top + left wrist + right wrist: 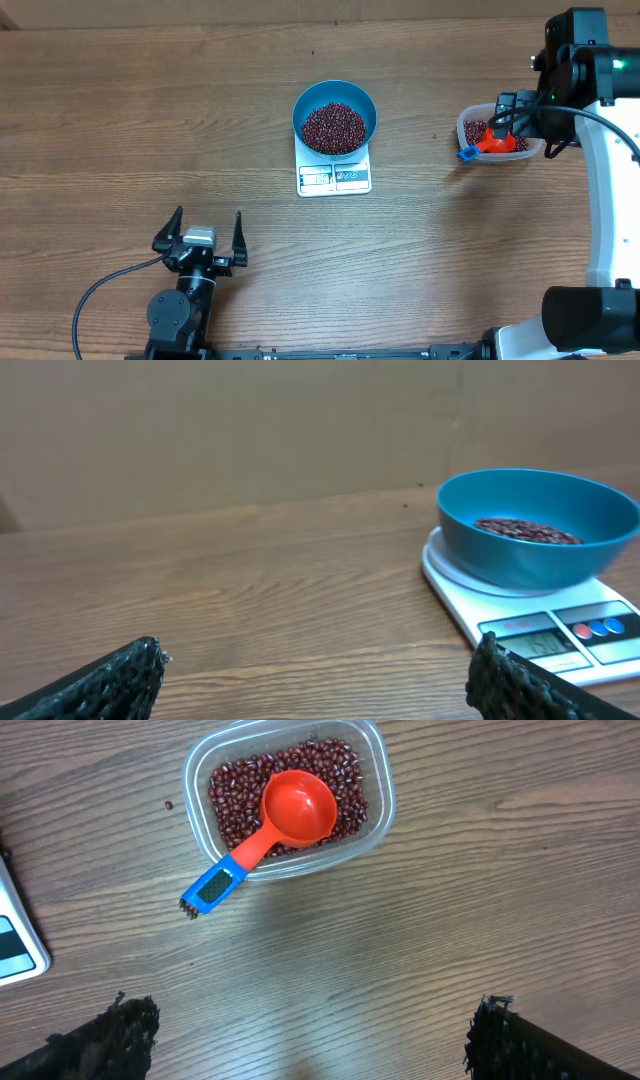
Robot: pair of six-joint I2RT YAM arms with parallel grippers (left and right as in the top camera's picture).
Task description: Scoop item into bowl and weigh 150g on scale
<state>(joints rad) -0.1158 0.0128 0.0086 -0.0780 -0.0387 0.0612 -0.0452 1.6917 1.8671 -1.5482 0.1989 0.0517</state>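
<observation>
At the centre of the overhead view, the light-blue bowl (300,112) sits on the white scale (334,178), holding a heap of dark red beans (334,128). At the right edge, a clear tub (383,815) holds more beans, and a red scoop (297,808) lies on them with its blue-tipped handle over the rim. The left tool (208,222) is low in the lower left of the wooden counter (120,120), spread wide and empty. The right tool (312,1025) hangs above the tub, also wide and empty.
</observation>
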